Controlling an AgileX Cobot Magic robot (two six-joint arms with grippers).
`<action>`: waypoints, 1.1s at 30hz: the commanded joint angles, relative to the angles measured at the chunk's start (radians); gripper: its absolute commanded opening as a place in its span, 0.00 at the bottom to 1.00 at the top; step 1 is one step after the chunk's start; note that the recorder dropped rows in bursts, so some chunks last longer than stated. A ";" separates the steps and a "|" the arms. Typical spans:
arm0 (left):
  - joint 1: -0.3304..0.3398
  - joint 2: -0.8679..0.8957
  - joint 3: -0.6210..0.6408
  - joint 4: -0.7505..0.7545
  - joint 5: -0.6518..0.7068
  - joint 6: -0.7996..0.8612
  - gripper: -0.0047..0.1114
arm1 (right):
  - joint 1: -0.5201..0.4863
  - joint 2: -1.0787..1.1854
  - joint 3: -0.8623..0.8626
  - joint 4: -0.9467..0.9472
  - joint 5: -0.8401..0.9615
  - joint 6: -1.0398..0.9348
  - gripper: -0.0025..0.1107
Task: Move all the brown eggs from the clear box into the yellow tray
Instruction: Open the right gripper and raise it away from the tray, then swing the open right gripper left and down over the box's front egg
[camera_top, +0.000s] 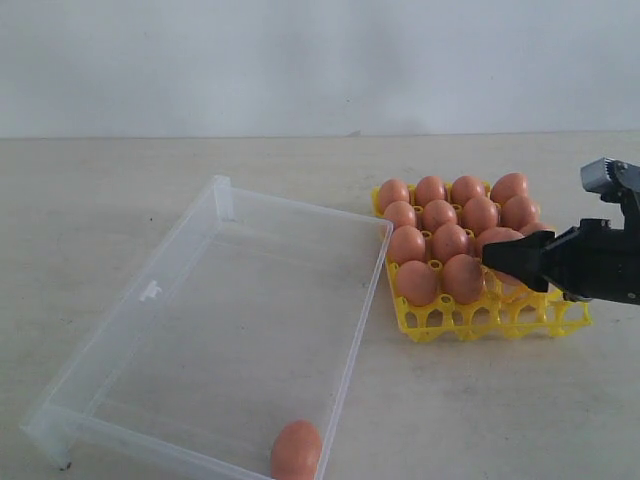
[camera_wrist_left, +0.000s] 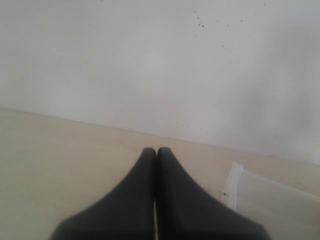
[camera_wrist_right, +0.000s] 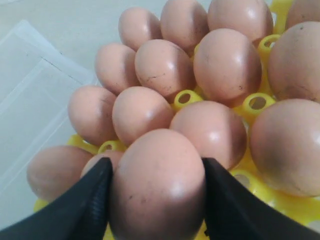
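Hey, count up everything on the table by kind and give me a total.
Bright yellow plastic lattice tray: 1
Clear plastic rectangular box: 1
Orange-brown oval eggs: 16 (15 at the tray, 1 in the box)
Total: 18

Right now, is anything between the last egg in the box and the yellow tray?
Just the low side wall of the clear box, beside the brown egg. Nothing else shows before the yellow tray.

No readable txt, labels or nos. anywhere
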 joint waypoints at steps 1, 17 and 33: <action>-0.001 0.003 -0.002 -0.003 -0.013 -0.008 0.00 | 0.002 -0.001 0.000 0.022 -0.013 -0.038 0.07; -0.001 0.003 -0.002 -0.003 -0.013 -0.008 0.00 | 0.002 -0.001 0.000 0.064 0.007 -0.038 0.55; -0.001 0.003 -0.002 -0.003 -0.009 -0.008 0.00 | 0.432 -0.344 -0.357 -0.133 0.100 0.138 0.02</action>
